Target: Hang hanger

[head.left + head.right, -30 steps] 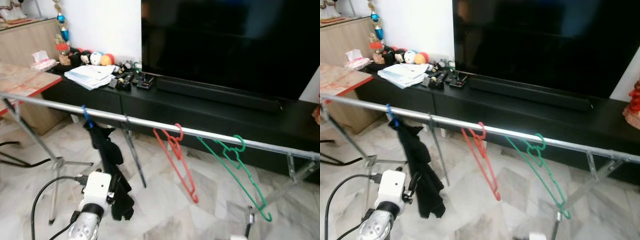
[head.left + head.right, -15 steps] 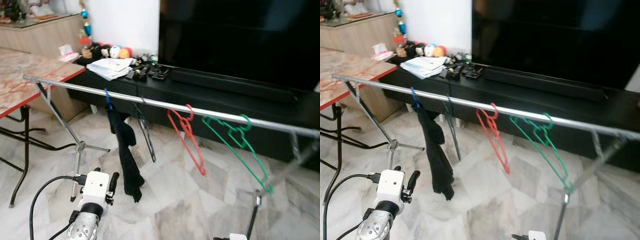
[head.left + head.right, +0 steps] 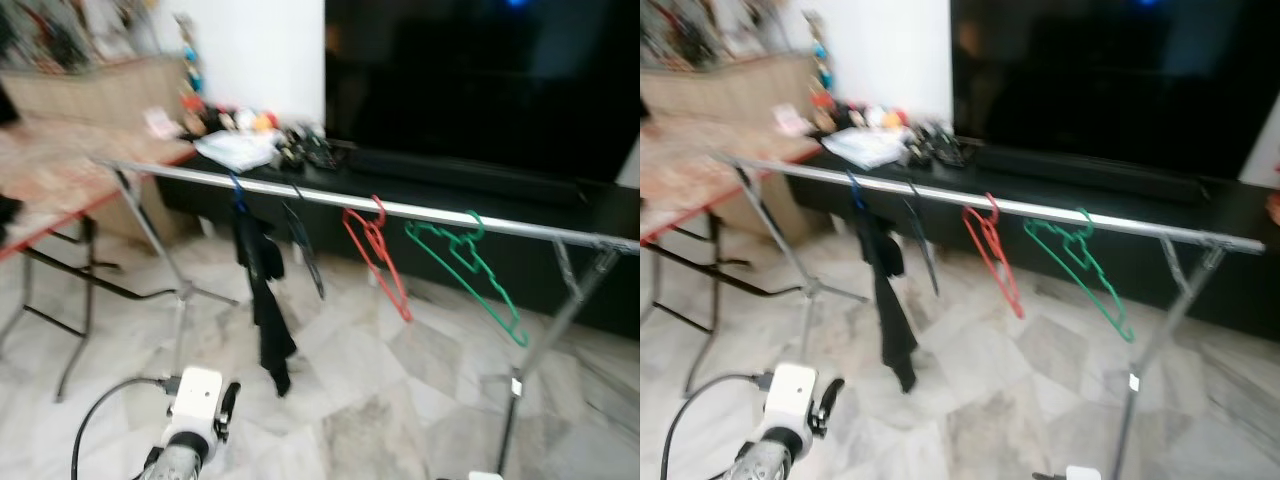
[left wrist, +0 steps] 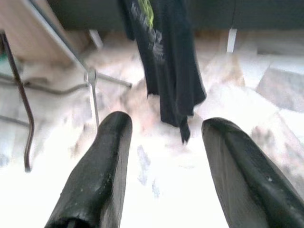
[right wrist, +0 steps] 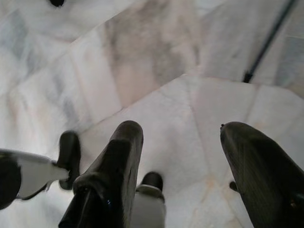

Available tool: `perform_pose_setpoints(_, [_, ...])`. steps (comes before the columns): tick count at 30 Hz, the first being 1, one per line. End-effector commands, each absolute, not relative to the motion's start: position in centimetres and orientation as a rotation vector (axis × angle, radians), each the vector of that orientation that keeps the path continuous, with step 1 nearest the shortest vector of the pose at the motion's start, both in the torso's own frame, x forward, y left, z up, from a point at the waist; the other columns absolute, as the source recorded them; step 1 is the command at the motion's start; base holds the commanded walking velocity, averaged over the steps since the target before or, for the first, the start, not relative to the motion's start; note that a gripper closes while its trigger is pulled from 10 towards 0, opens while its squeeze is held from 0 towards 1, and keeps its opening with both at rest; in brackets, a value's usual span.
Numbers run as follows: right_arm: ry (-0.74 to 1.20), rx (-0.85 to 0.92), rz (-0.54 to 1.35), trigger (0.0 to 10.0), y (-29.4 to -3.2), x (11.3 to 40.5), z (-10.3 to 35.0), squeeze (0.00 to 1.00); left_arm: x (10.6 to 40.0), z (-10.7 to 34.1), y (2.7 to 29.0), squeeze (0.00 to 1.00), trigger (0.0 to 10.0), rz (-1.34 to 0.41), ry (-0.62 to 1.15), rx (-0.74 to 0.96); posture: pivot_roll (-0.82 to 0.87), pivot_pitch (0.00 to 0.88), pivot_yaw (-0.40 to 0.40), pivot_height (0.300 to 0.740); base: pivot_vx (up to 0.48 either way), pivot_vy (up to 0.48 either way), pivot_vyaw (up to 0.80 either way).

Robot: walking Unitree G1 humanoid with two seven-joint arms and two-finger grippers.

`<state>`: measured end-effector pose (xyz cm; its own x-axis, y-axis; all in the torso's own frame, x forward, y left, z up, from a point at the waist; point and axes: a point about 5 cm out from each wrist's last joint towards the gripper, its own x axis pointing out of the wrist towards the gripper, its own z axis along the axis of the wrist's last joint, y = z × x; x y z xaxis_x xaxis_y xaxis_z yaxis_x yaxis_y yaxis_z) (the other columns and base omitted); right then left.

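I can read no words, numbers or brand marks anywhere in front of me; the head views are blurred. The black garment [image 4: 164, 57] hanging off the rail carries a yellow-green print near its top, but past my left fingers [image 4: 97, 175] it is too smeared and cut off to make out any letters, and the papers [image 3: 240, 150] on the low black cabinet [image 3: 420, 215] are only pale smudges

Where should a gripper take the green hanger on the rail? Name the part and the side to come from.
Probably the green hanger is best taken by its neck, just under the hook over the rail. Come from the robot's side, since the TV cabinet stands behind it; its lower bar slants down and toward the robot.
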<state>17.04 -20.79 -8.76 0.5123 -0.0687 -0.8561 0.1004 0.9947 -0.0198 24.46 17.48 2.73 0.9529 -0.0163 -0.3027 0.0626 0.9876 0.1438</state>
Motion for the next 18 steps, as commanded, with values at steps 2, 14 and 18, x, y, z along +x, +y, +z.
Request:
perform_pose_setpoints(2, [1.01, 0.049, -0.1, 10.0, -20.6, 17.5, -8.6, 0.0, 24.4, 0.2, 18.4, 0.0, 10.0, -0.068, 0.441, 0.111, 0.07, 0.032, -0.004, 0.74, 0.0, 0.0, 0.0])
perform_pose_setpoints(14, [1.01, 0.084, -0.136, 10.0, -20.3, 17.1, -8.8, 0.0, 22.5, -4.3, 22.6, 0.0, 10.0, 0.085, 0.718, 0.011, 0.05, 0.007, 0.022, 0.74, 0.0, 0.0, 0.0])
perform_pose_setpoints(18, [1.014, 0.1, -0.145, 10.0, -20.0, 16.9, -9.0, 0.0, 20.0, -6.6, 21.8, 0.0, 10.0, 0.023, 0.862, 0.116, 0.03, 0.0, 0.029, 0.74, 0.0, 0.0, 0.0])
